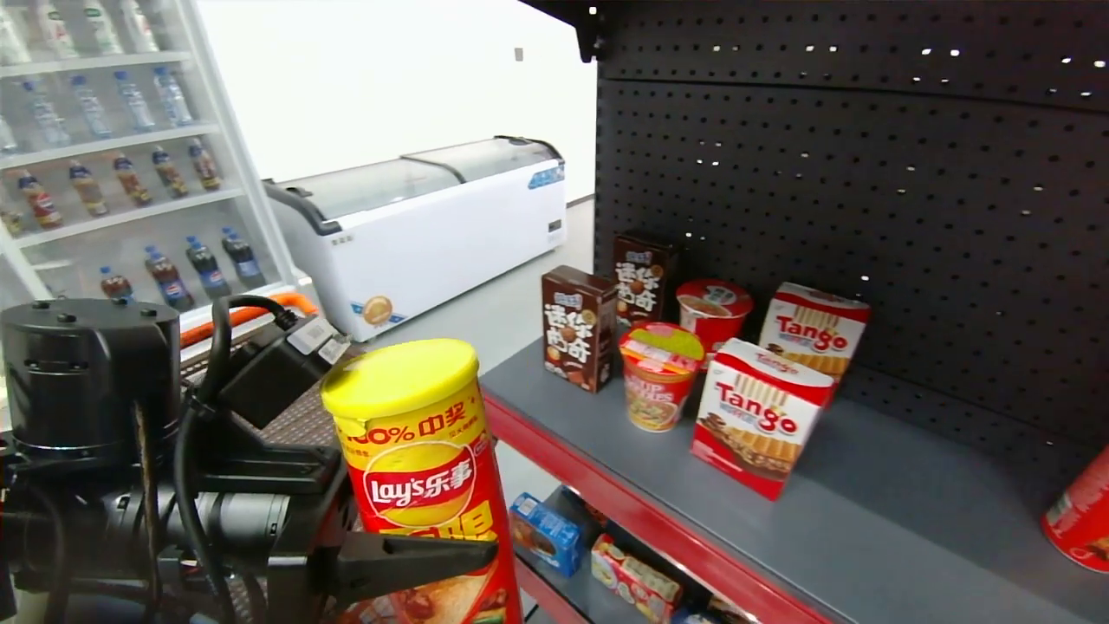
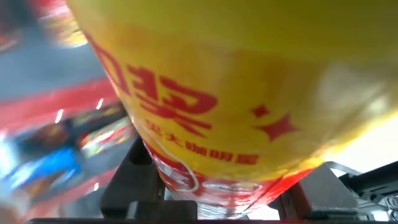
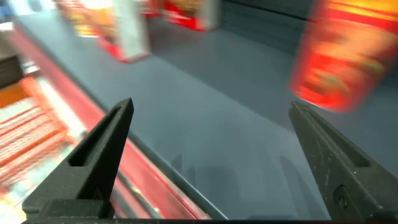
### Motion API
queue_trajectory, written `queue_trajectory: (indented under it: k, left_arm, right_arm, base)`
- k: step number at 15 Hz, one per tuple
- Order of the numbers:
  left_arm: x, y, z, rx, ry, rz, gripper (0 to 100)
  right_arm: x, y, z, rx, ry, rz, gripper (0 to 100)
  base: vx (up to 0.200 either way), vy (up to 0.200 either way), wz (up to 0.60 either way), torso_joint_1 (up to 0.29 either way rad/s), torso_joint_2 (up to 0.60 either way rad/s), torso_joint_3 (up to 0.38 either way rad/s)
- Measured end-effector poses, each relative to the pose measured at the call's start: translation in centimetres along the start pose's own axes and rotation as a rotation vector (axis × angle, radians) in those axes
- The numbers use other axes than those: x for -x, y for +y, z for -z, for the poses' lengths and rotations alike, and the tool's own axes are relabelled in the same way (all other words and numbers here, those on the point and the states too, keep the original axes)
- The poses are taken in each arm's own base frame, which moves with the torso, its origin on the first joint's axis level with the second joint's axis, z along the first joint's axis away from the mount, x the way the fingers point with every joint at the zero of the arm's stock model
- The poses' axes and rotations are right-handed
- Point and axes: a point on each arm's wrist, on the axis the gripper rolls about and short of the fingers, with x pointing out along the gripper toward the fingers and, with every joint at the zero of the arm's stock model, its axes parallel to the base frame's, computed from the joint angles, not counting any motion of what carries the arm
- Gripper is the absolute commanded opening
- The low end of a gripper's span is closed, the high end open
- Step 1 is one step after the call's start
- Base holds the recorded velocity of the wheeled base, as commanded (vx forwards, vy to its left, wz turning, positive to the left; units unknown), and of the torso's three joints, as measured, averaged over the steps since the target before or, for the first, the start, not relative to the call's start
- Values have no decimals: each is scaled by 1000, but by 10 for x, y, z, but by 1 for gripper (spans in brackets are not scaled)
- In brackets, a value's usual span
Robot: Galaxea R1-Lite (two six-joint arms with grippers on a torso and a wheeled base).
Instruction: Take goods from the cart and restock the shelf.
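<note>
A chips can in the left gripper off the shelf's left end, on it chocolate boxes leftmost, cup noodles next, wafer boxes rightward, lone can far right

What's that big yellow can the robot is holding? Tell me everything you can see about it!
The chip can is a tall round tube with a flat yellow lid. Its side is yellow near the top with red writing, and red lower down. It stands almost upright, leaning a little. The left gripper squeezes it low down, with one black finger across its front. It is held beside the red front edge of the grey shelf, not on it yet.
</note>
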Motion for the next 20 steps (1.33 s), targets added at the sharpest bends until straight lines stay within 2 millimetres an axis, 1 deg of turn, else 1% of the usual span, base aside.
queue_trajectory:
  k: [11, 17, 19, 20]
  left_arm:
    - [-4, 0, 1, 3, 9, 15, 0]
    - [-4, 1, 2, 9, 12, 11, 0]
    - [-4, 1, 2, 10, 13, 11, 0]
    - [-4, 1, 3, 11, 13, 11, 0]
  right_arm:
    - [0, 0, 0, 0, 0, 0, 100]
    - [0, 0, 0, 0, 0, 0, 100]
    - [0, 0, 0, 0, 0, 0, 100]
    - [0, 0, 0, 0, 0, 0, 100]
  base:
    - [0, 0, -600, 4, 2, 3]
    - [0, 0, 0, 0, 0, 0]
    - [0, 0, -600, 0, 2, 0]
    - [0, 0, 0, 0, 0, 0]
